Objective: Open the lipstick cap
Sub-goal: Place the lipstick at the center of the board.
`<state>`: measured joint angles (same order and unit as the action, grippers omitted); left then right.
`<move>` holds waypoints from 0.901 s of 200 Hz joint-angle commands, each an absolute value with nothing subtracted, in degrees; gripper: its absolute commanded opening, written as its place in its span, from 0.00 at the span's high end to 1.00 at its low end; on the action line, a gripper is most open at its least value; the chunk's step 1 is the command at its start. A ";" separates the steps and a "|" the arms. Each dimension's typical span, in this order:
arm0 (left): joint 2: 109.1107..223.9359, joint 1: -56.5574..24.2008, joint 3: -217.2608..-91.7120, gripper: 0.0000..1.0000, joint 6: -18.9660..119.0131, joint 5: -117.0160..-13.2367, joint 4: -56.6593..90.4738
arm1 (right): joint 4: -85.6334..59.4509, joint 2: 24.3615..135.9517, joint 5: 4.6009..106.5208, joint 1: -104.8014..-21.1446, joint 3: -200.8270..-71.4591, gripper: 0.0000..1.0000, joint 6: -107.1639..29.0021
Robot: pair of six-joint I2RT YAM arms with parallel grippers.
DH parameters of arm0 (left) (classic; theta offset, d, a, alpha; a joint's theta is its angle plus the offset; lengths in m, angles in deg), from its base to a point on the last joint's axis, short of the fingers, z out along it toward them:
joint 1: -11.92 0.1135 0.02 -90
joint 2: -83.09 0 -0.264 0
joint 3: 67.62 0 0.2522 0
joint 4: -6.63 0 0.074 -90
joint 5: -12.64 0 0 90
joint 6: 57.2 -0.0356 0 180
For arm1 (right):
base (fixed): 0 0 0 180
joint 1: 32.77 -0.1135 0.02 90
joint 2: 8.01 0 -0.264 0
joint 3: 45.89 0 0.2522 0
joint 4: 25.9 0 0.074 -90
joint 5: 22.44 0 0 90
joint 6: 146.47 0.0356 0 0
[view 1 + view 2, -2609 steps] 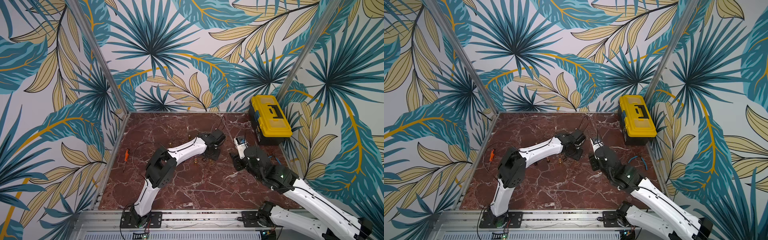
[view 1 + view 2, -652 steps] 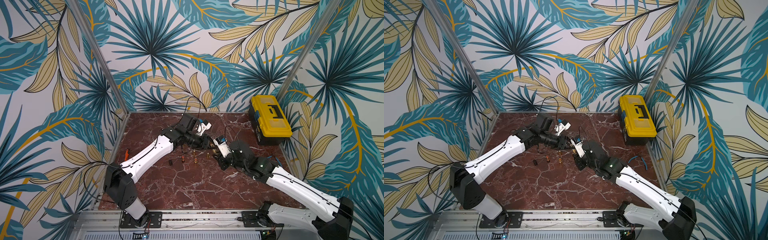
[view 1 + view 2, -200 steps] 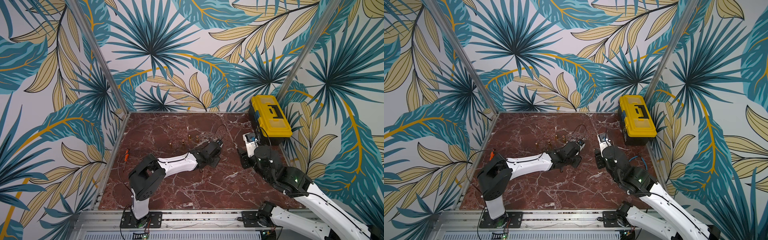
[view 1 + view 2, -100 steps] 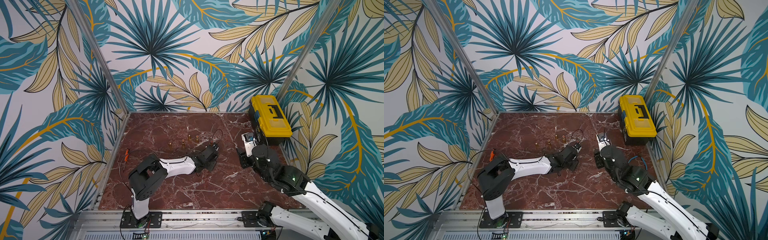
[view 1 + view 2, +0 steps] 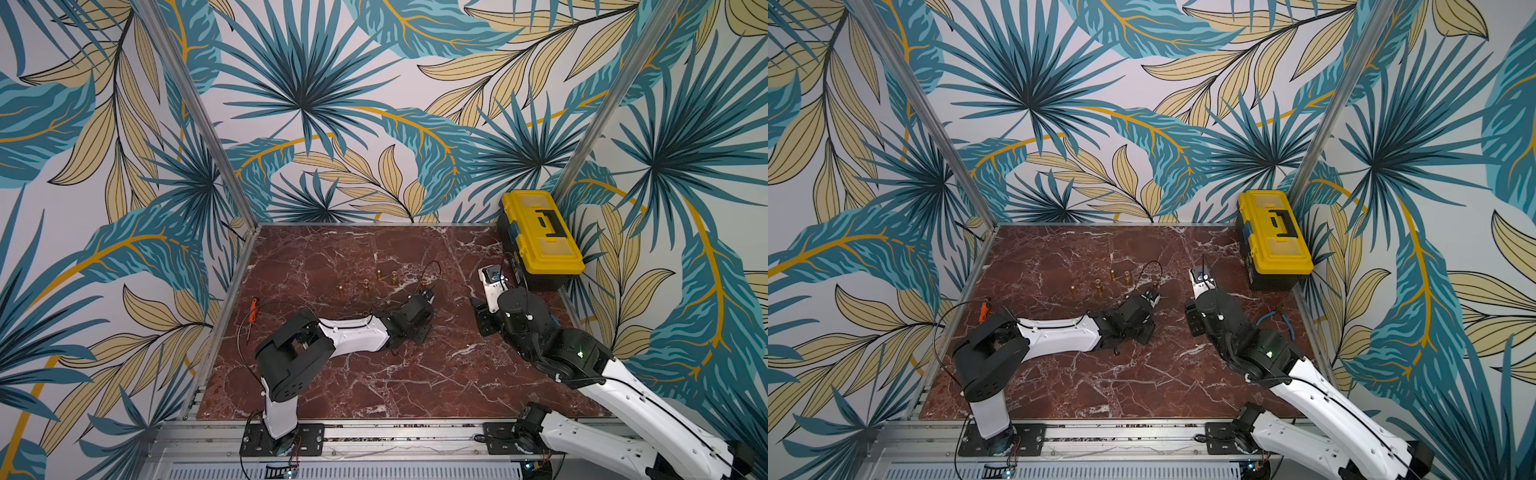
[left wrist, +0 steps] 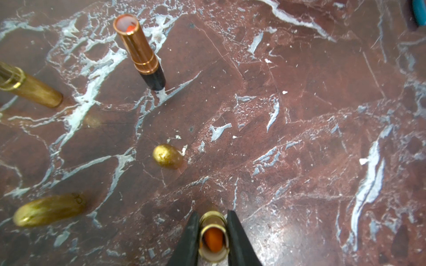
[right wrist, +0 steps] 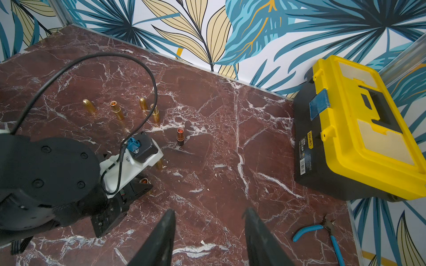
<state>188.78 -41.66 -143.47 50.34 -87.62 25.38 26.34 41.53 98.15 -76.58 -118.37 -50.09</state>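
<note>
The uncapped gold lipstick tube [image 6: 213, 239], upright and well apart from the yellow toolbox [image 7: 359, 129], is pinched by the left gripper [image 6: 212, 213], while the right gripper [image 7: 209, 210], nearer the toolbox, is held spread.

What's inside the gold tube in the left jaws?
Orange lipstick stick shows in the open-topped gold metal tube. Jaws cover the sides; the stick's lower part is hidden.

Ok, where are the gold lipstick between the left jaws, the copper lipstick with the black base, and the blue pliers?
gold lipstick [image 6: 213, 238]: left wrist view, its open top.
copper lipstick [image 6: 142, 52]: left wrist view, mid barrel.
blue pliers [image 7: 307, 230]: right wrist view, one of its blue handles.
</note>
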 commanded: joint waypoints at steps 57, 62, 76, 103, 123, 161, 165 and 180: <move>185.67 -41.87 -143.47 0.58 50.18 -87.16 25.83 | 26.39 41.52 97.60 -76.72 -118.06 0.47 -50.25; 185.14 -41.87 -143.48 0.57 50.15 -87.05 25.98 | 26.50 41.50 97.61 -76.72 -118.10 0.47 -50.24; 182.96 -41.87 -143.67 0.55 50.18 -87.22 25.99 | 26.79 41.19 97.82 -76.72 -118.19 0.47 -49.99; 178.90 -41.87 -145.57 0.50 49.37 -86.71 26.37 | 26.88 40.19 98.46 -76.73 -118.27 0.47 -49.69; 176.65 -41.87 -147.80 0.46 49.63 -84.31 27.39 | 27.86 39.35 99.70 -76.72 -119.23 0.47 -48.91; 177.17 -42.09 -153.43 0.42 51.50 -72.03 28.29 | 30.54 35.55 104.74 -76.72 -122.61 0.47 -46.72; 177.66 -42.23 -154.15 0.42 51.54 -70.79 28.38 | 30.89 35.09 105.40 -76.72 -122.90 0.47 -46.59; 180.12 -43.24 -156.66 0.41 51.07 -66.17 28.39 | 32.22 33.80 107.25 -76.72 -124.14 0.47 -46.17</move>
